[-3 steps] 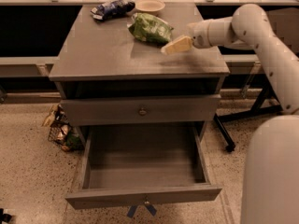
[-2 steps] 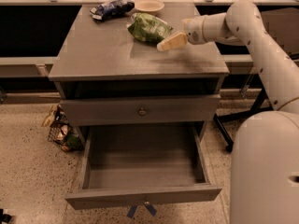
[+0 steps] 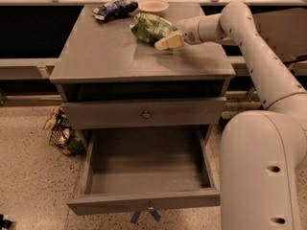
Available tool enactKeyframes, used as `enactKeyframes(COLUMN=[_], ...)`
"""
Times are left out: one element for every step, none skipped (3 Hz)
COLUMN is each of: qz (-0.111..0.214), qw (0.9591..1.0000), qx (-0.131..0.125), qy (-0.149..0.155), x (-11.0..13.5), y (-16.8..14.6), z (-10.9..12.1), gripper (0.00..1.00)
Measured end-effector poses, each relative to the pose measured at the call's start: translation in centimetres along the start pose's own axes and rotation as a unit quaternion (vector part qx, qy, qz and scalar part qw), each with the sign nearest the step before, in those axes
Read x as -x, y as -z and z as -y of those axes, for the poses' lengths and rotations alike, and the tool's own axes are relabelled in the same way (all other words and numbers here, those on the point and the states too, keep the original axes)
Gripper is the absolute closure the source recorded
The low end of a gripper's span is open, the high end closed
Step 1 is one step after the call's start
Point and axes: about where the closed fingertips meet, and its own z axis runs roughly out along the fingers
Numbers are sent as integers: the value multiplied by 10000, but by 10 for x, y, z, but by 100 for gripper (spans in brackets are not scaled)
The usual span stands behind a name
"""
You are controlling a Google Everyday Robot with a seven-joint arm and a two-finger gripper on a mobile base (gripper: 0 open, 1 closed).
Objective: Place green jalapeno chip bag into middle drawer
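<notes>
The green jalapeno chip bag [image 3: 150,27] lies on the grey cabinet top [image 3: 105,51], toward the back middle, just in front of the bowl. My gripper [image 3: 166,42] reaches in from the right on a white arm and sits low over the cabinet top at the bag's front right edge, touching or almost touching it. The middle drawer [image 3: 144,202] is pulled wide open below, with a small knob and blue tape strips at its front edge. Nothing lies inside it.
A dark blue snack bag [image 3: 114,8] and a beige bowl [image 3: 152,6] sit at the back of the cabinet top. A shut knobbed drawer front [image 3: 145,113] is above the open drawer. A wire basket of snacks [image 3: 61,135] stands on the floor at left. My white body [image 3: 264,171] fills the right foreground.
My gripper has moved left across the cabinet top, closing in on the green bag. The bag and the drawers have not moved.
</notes>
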Motion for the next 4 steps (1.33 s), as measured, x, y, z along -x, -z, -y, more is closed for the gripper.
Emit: enactKeyframes(qz=[9,-52,-157,-402], qw=[10000,9998,9995,9991], qx=[-86,-191,-266,72], qy=[-34,-34,87,104], x=[-4,-7,-1,18], y=[-9,-9,15,60], z=[6,11,19,-6], gripper=[38,61,84,100])
